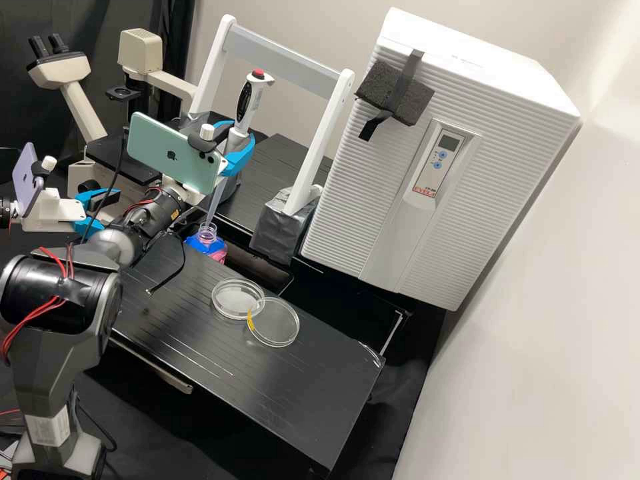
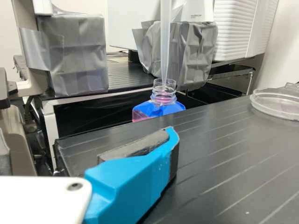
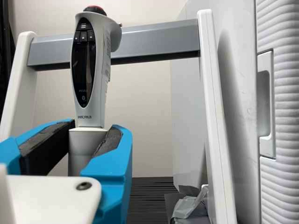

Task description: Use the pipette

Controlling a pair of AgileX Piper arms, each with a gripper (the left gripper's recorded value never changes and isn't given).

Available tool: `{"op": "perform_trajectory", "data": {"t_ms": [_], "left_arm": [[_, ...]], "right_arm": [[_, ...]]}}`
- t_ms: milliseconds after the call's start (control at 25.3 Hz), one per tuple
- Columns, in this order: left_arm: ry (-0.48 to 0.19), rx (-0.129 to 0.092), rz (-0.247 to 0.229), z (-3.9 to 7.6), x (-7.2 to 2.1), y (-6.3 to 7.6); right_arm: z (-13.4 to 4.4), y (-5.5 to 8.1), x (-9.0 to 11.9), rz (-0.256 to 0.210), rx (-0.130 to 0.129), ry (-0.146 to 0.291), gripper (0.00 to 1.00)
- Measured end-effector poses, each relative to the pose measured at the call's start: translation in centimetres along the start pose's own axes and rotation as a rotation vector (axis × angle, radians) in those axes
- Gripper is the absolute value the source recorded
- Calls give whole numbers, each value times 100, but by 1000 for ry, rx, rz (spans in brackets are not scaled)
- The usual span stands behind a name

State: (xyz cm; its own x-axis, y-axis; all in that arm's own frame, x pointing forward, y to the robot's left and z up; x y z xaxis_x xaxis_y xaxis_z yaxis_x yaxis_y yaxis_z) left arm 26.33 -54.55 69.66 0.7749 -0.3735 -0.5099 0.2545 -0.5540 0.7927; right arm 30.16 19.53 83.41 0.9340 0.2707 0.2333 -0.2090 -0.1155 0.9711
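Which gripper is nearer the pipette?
Right. The right gripper is shut on the pipette, low on its body; the left gripper sits apart, low by the black platform, empty.

Pipette (image 1: 248, 100): upright in the right gripper (image 1: 235, 148), tip at the bottle's mouth.
Bottle (image 1: 208, 241): at the bench plate's (image 1: 300, 393) rear left edge, before the frame.
Far dish (image 1: 237, 297): on the plate, right of the bottle.
Near dish (image 1: 275, 321): touching the far dish, further right.
Frame (image 1: 287, 63): behind the plate.
Cabinet (image 1: 467, 167): right of the frame.

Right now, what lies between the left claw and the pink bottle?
Nothing: bare black tray separates left claw from bottle, shown in the left wrist view.
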Motion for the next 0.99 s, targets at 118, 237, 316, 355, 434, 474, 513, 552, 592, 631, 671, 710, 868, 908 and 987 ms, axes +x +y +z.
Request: {"op": "perform_trajectory", "data": {"t_ms": [118, 237, 316, 355, 434, 474, 513, 552, 592, 631, 671, 710, 868, 908, 987], "left_arm": [[3, 0, 1, -12, -2, 3], [8, -2, 2, -27, -4, 8], [8, -2, 2, -27, -4, 8], [11, -2, 3, -34, -5, 10], [13, -2, 4, -42, -7, 12], [15, -2, 4, -48, -8, 14], [17, -2, 5, -54, -9, 15], [15, -1, 4, -50, -8, 14], [15, -1, 4, -50, -8, 14], [15, -1, 4, -50, -8, 14], [15, -1, 4, -50, -8, 14], [15, -1, 4, -50, -8, 14], [15, -1, 4, -50, -8, 14], [15, -1, 4, -50, -8, 14], [15, -1, 4, -50, -8, 14]], "right_arm": [[25, -20, 7, 20, -7, 4, 0], [109, -79, -14, 51, -28, 4, 0], [161, -131, -28, 47, -39, -4, 0], [193, -161, -37, 40, -45, -11, 0], [246, -214, -50, 24, -55, -24, 0], [286, -255, -61, 11, -55, -35, 0], [307, -270, -74, 4, -54, -40, 0], [320, -281, -80, 0, -52, -44, 0], [336, -297, -99, -10, -49, -49, 0], [349, -305, -111, -17, -50, -54, 0], [357, -318, -127, -23, -49, -56, 0], [359, -328, -138, -28, -44, -57, 0], [341, -353, -189, -43, -23, -55, 0], [333, -357, -198, -45, -19, -53, 0], [312, -368, -212, -43, -12, -50, 0]]}}
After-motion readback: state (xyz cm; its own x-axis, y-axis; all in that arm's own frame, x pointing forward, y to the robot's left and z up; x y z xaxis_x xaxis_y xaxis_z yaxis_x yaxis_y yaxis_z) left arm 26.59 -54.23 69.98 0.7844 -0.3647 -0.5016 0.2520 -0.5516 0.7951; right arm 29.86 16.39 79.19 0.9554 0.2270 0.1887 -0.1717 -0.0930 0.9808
